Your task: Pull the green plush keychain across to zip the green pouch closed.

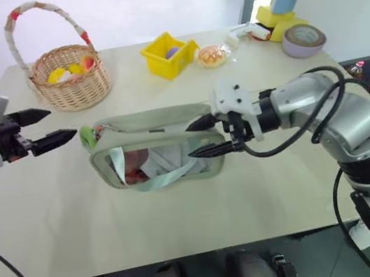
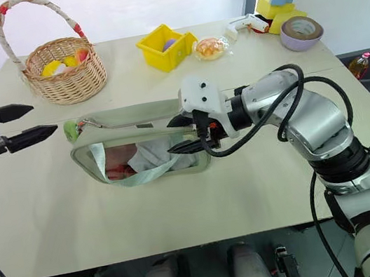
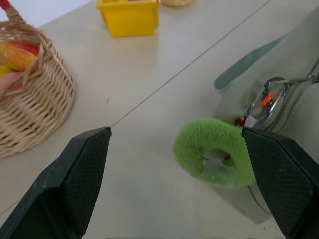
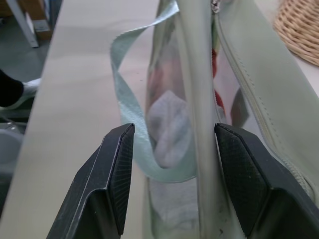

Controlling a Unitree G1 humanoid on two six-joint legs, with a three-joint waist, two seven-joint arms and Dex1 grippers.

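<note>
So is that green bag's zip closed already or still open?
Still open. The green pouch lies on its side, and the green plush keychain on the zipper pull sits at its left end; the zip line gapes open in the right wrist view.

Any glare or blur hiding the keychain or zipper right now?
Left wrist view: green plush keychain sharp and evenly lit, its metal clip catching a small glint. Right wrist view: green pouch soft up close, clear panel hazy. Left eye view: bright window washes out the background, table unaffected.
</note>
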